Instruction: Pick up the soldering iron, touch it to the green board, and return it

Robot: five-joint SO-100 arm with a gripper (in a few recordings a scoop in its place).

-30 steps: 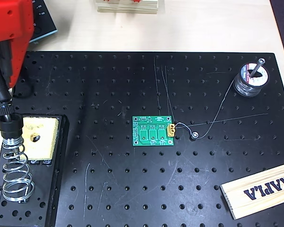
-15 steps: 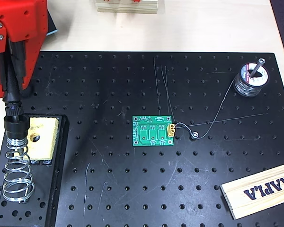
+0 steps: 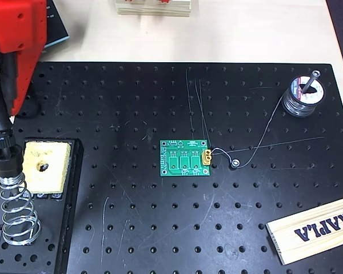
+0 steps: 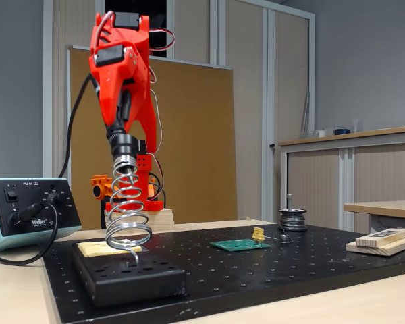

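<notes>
**Readable text: two marks**

"KAPLA" is printed in dark capitals on the pale wooden plank [image 3: 315,229] at the lower right of the overhead view; there the word is seen upside down. In the fixed view the same plank [image 4: 385,237] is found at the right edge, but its lettering is too small to be read.

"Weller" is printed in white on the front of the pale blue station [image 4: 28,212] at the left edge of the fixed view, beside its socket. A short line of small characters along the upper front of the station cannot be made out.

White outlines and tiny lettering are printed on the green board [image 3: 184,158], centre of the overhead view; nothing there is legible.
</notes>
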